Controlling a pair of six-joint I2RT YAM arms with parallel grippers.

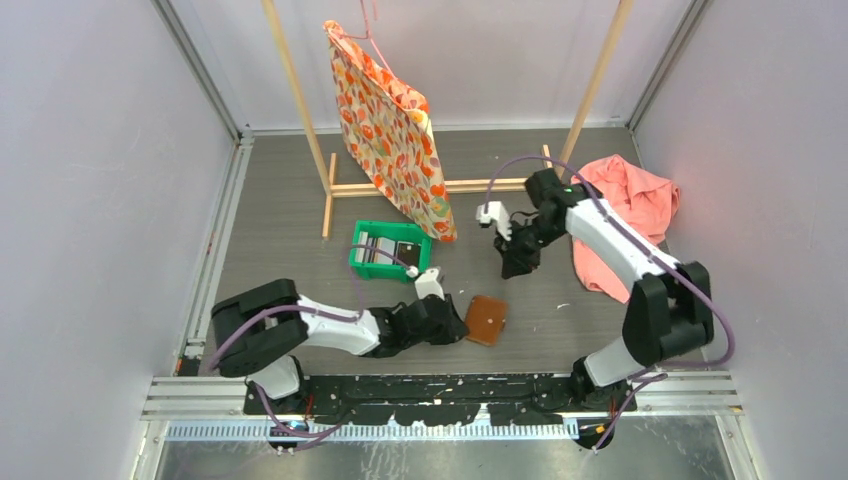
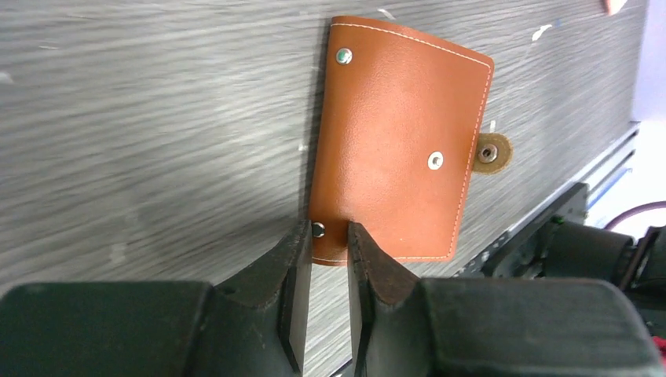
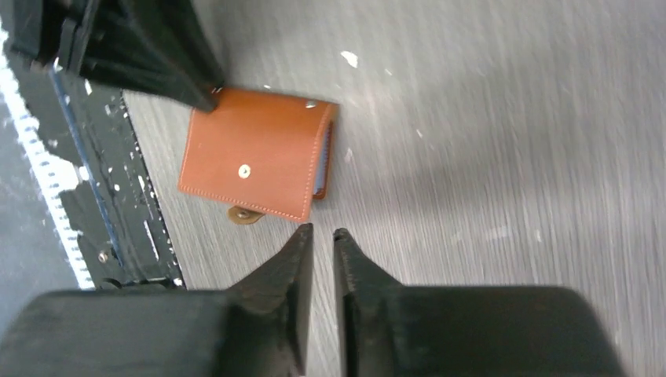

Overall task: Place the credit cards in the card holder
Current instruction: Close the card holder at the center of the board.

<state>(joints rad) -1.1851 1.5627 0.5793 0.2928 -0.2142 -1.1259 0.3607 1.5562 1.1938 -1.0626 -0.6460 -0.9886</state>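
The grey wood-grain counter [image 1: 290, 220] is walled by pale panels. Near its front edge lies the closed card holder [image 1: 486, 319], its corner between the left hand [image 2: 330, 236]'s narrowly parted fingers. The right hand [image 3: 322, 236] hangs nearly closed, empty.

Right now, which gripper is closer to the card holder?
Left. The left gripper sits at the card holder, fingers straddling its corner. The right gripper hangs well off it, farther back over the table, holding nothing.

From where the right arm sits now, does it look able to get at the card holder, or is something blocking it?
Probably yes. The right gripper hangs above bare table beside the card holder, nothing between them. The left gripper sits at the holder's opposite corner, so that side is taken.
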